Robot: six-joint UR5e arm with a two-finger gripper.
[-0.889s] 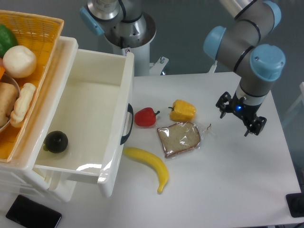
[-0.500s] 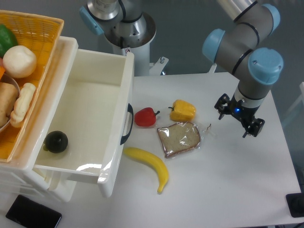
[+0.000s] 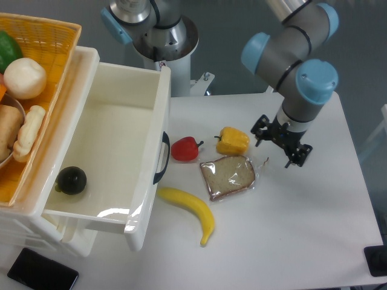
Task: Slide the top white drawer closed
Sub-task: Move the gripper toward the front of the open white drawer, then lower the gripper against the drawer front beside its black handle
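Observation:
The top white drawer (image 3: 151, 199) stands pulled far out from the cabinet at the left, its curved black handle (image 3: 162, 158) facing right. A dark round fruit (image 3: 71, 180) lies inside it. My gripper (image 3: 280, 148) hangs over the table right of the yellow pepper, well away from the drawer front. Its two dark fingers are spread apart with nothing between them.
On the table between drawer and gripper lie a red pepper (image 3: 185, 148), a yellow pepper (image 3: 233, 141), bagged bread (image 3: 228, 176) and a banana (image 3: 190, 211). An orange basket (image 3: 36, 72) of food sits atop the cabinet. A black phone (image 3: 41, 274) lies at the front left.
The arm has swung left, carrying the gripper from the right side of the table toward the yellow pepper and bread. The drawer and the food have not moved.

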